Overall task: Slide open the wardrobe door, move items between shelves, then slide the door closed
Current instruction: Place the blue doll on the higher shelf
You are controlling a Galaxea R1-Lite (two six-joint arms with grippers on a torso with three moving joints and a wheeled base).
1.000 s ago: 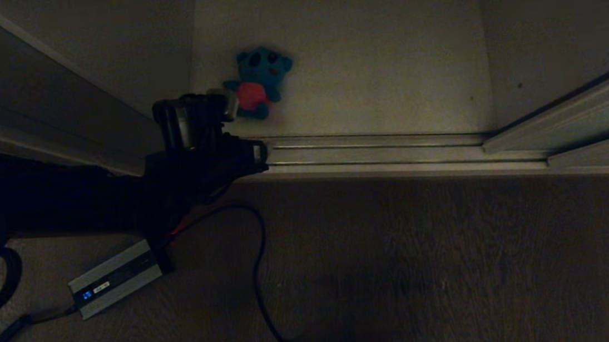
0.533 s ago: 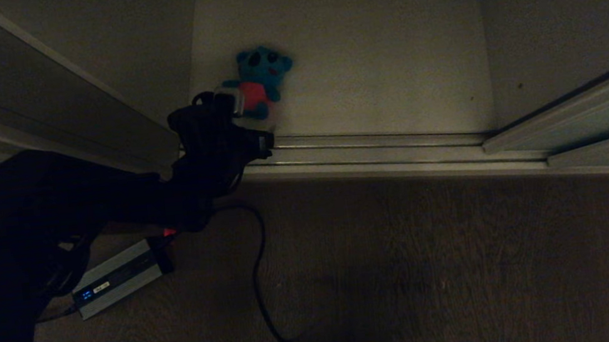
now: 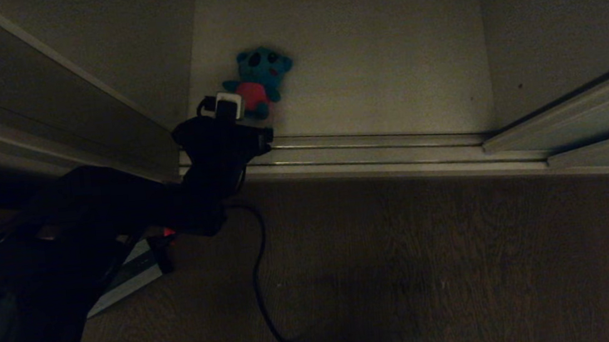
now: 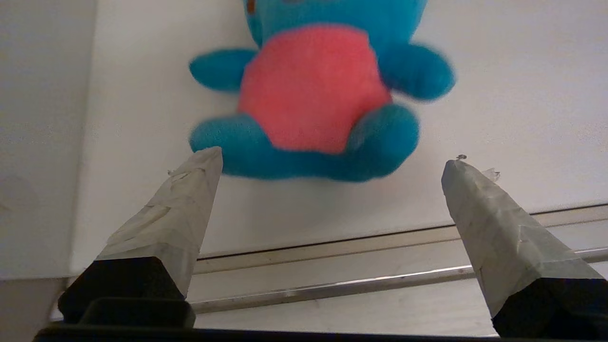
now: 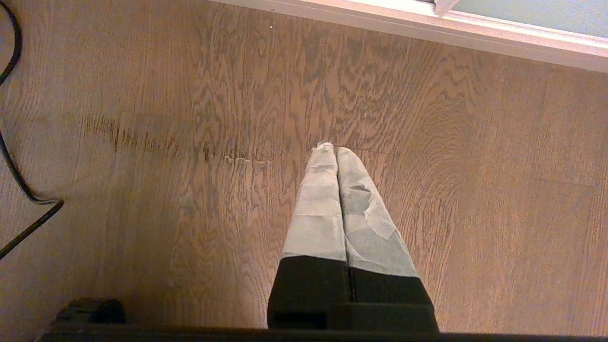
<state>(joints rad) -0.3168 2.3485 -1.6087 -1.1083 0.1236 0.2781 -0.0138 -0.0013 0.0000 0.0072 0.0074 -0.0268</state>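
Teal plush toy [image 3: 260, 80] with the red-pink belly lies on the lowest shelf [image 3: 383, 63] of the open wardrobe, near the left wall and just beyond the floor track [image 3: 369, 151]. Left end effector [image 4: 332, 164] hangs over the track with its taped fingers [image 4: 183, 218] spread wide, one tip beside the toy's foot, nothing between them. To grasp well, I would push forward until both fingers straddle the belly, keep the tips just clear of the shelf, then squeeze at the soft middle. Right end effector [image 5: 335, 152] is pressed together, parked over the wood floor [image 5: 142, 142].
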